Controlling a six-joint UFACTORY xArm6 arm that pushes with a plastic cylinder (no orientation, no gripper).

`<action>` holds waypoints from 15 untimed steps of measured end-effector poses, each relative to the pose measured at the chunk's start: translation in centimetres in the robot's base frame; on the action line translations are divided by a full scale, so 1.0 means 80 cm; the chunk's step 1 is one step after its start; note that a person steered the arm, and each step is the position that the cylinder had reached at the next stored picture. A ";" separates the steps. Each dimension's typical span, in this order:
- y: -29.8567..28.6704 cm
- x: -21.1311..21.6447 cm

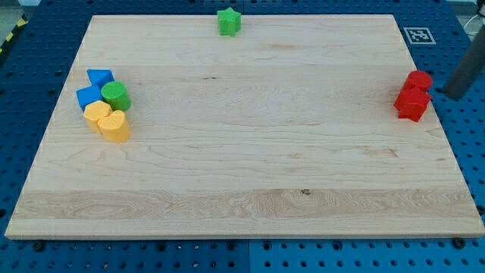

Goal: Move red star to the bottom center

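Two red blocks touch each other at the board's right edge, an upper one (418,80) and a lower one (411,104). The lower of them is the star. My dark rod comes in from the view's right, and my tip (442,92) sits just to the right of the red pair, close to it. I cannot tell whether it touches them.
A green star (229,21) sits at the top edge near the centre. A cluster sits at the left: two blue blocks (99,78) (89,97), a green cylinder (116,95), and two yellow blocks (97,114) (115,126). A marker tag (418,35) lies off the board's top right corner.
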State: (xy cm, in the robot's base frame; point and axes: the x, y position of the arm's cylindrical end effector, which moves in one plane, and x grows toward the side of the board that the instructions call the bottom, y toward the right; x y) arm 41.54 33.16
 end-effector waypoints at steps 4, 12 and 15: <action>-0.156 0.002; -0.354 -0.016; -0.378 0.057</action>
State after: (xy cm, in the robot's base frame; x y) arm 46.14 2.94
